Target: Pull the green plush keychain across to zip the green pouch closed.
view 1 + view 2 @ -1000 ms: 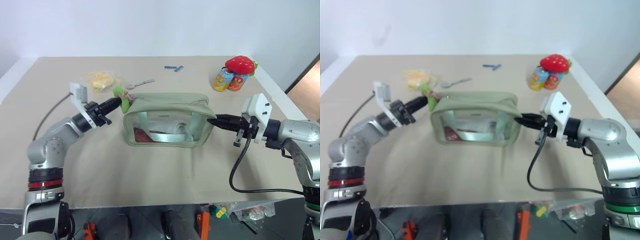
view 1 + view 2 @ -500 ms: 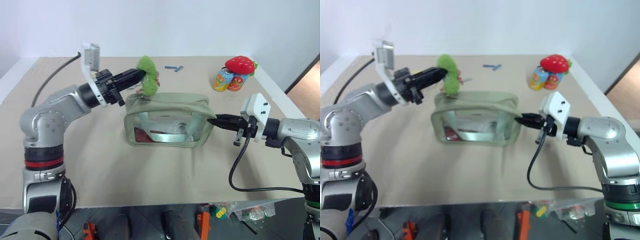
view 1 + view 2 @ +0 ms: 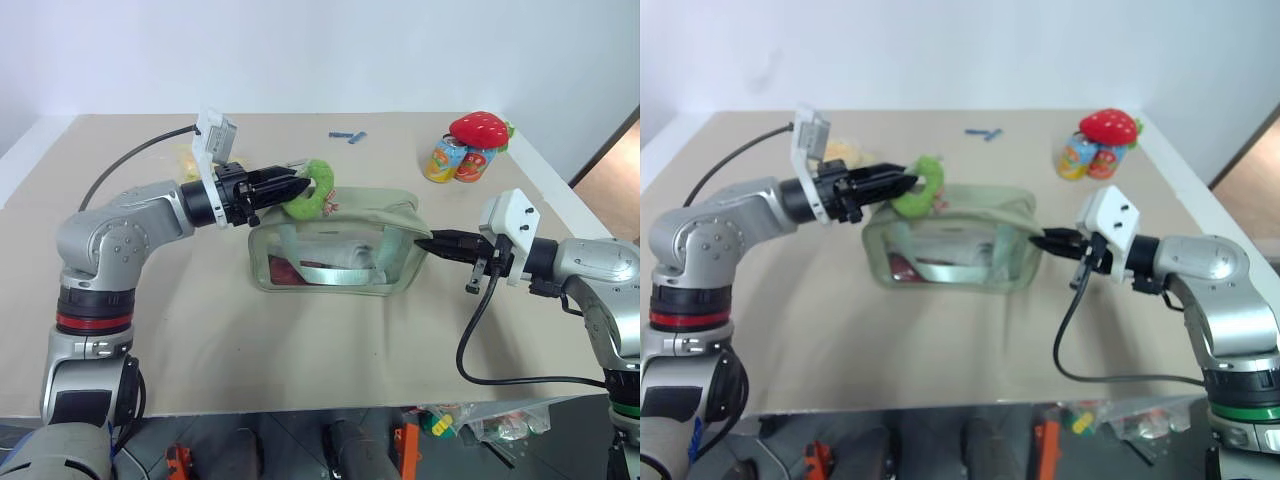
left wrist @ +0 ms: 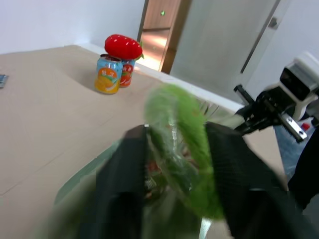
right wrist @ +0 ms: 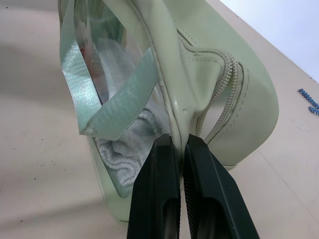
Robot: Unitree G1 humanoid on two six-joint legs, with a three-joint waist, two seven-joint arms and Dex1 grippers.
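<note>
We see the fuzzy lime-green ring keychain at the tip of our left claw, over the pouch's left top edge. The left wrist view shows the ring between parted fingers; whether they grip it we cannot tell. Our right claw is closed, pinching the pale green pouch's end seam beside the zipper; its clear side shows a towel.

You are seeing a red plush strawberry sitting atop two drink cans, blue clips lying on the desk.
</note>
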